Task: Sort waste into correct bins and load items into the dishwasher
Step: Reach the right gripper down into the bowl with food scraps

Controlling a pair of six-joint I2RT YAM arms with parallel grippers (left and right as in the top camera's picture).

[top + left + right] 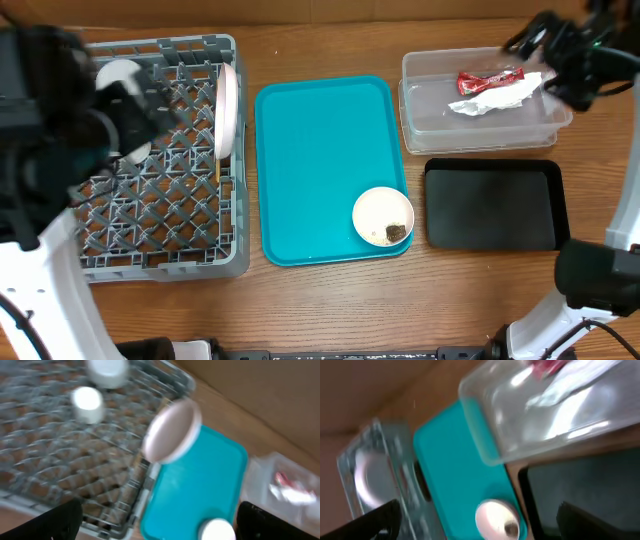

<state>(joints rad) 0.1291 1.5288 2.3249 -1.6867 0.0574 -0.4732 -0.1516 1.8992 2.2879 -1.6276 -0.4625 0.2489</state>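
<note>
Overhead, the plate (227, 110) stands on edge at the rack's (160, 200) right wall, its long axis running near to far; the wrapper (490, 79) lies left-right in the tub (430, 125). In the left wrist view, my left gripper (167, 522) gapes empty over the rack. In the right wrist view, my right gripper (485, 522) is likewise released, near the tub.

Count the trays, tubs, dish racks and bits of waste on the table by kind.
Trays: 2, a flat teal tray and a shallow black tray
Tubs: 1, a clear plastic rectangular tub
Dish racks: 1, a grey plastic lattice rack
Waste bits: 3, red shiny wrapper, crumpled white napkin, small brown food chunk
Total: 7
</note>
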